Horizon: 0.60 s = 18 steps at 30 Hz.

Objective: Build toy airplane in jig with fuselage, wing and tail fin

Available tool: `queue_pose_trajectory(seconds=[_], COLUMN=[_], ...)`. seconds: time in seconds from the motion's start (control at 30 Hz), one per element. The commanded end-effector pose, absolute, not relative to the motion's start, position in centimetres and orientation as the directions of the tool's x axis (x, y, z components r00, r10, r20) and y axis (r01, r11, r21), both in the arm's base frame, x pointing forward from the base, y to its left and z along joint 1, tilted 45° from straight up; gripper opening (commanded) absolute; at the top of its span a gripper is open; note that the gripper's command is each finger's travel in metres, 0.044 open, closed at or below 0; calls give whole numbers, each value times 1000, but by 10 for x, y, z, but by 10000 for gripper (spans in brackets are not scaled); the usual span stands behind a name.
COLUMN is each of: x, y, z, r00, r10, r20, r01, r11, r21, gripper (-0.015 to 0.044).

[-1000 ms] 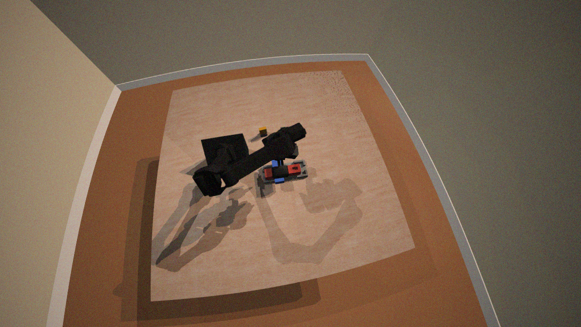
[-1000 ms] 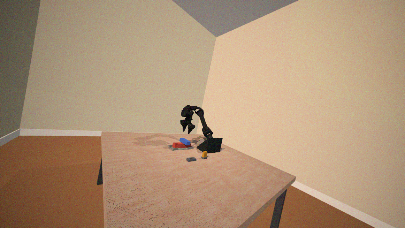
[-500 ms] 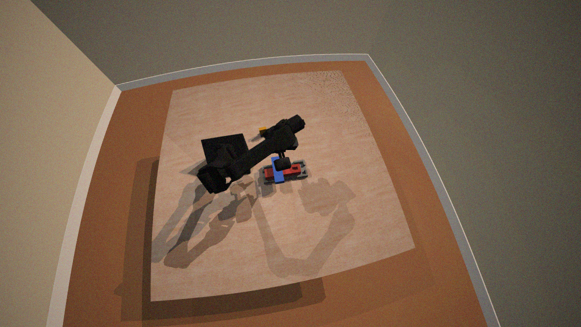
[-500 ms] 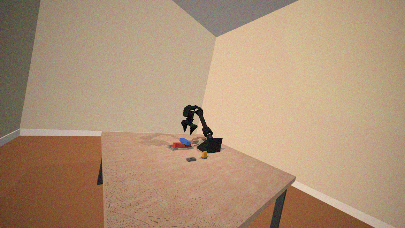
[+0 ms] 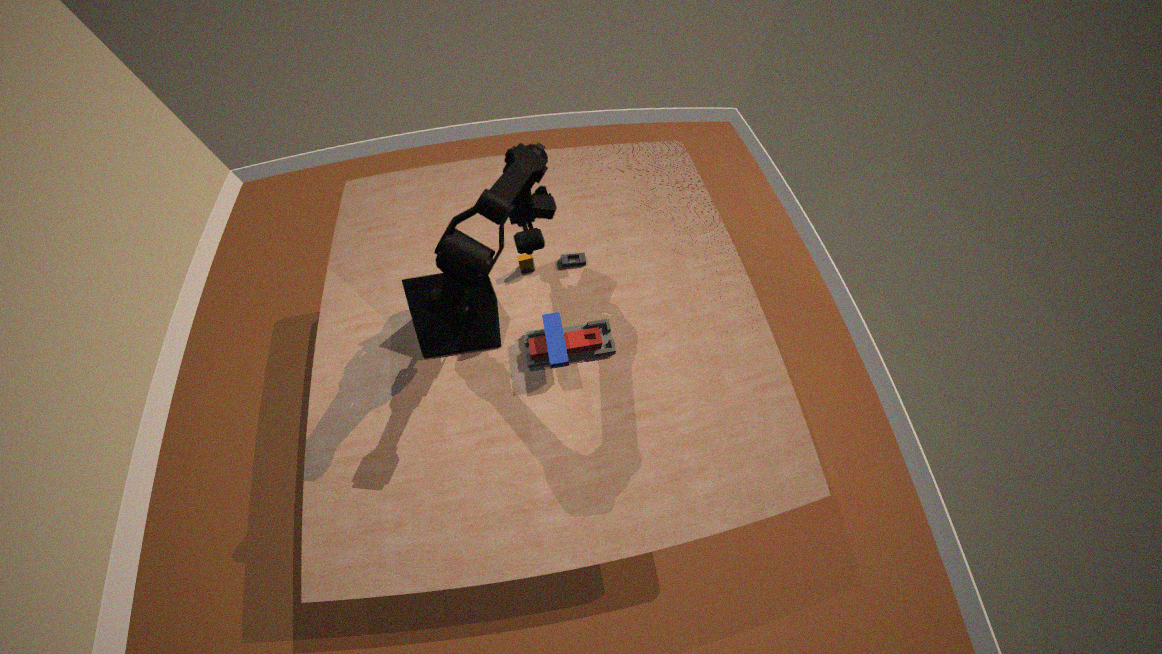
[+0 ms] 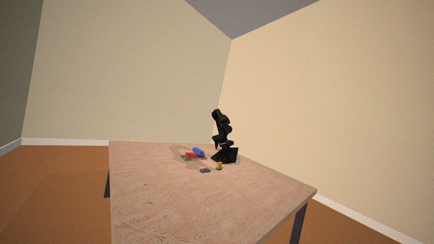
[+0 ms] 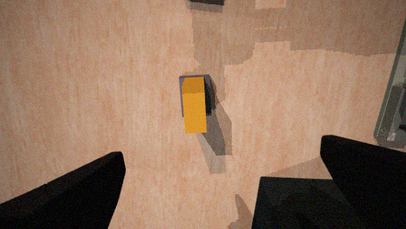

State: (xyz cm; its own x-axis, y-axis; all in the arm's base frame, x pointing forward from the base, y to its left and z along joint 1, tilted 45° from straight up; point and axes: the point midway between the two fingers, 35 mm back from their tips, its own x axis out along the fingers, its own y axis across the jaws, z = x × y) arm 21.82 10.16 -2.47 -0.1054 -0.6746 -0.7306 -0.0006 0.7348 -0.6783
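The red fuselage (image 5: 583, 338) (image 6: 190, 155) lies in the grey cradle (image 5: 609, 349) (image 6: 183, 158). The blue wing (image 5: 555, 339) (image 6: 198, 151) lies across the fuselage's top; its tab is hidden. The fuselage's small tail socket (image 5: 590, 335) shows empty. The yellow tail fin (image 5: 526, 263) (image 6: 219, 164) (image 7: 194, 112) stands upright in a small dark grey holder (image 6: 218, 169) (image 7: 181, 109). My gripper (image 7: 222, 153) is open and empty above the tail fin, which shows ahead of and between the fingertips in the wrist view. The cradle's edge (image 7: 389, 102) shows at the right of the wrist view.
A second low grey holder (image 5: 573, 260) (image 6: 204, 170) (image 7: 208, 2), holding nothing, sits beside the tail fin's holder. The black arm base (image 5: 453, 318) (image 6: 229, 155) stands near the tail fin and cradle. All rest on the wooden table (image 5: 707, 438) (image 6: 170, 197).
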Motion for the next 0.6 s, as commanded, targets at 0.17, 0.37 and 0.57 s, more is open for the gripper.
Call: queue_pose_trajectory(seconds=[0.17,0.37,0.57], x=[209,204,202], y=[96,71,60], z=[-55,-80,-91], r00=[-113,-113,-113], r10=[-681,-683,-683], r20=[-723,-722,-722], r01=[19,20,20], r11=[726,725,725], r21=[-687,-689,-689], gripper=[440,440,440])
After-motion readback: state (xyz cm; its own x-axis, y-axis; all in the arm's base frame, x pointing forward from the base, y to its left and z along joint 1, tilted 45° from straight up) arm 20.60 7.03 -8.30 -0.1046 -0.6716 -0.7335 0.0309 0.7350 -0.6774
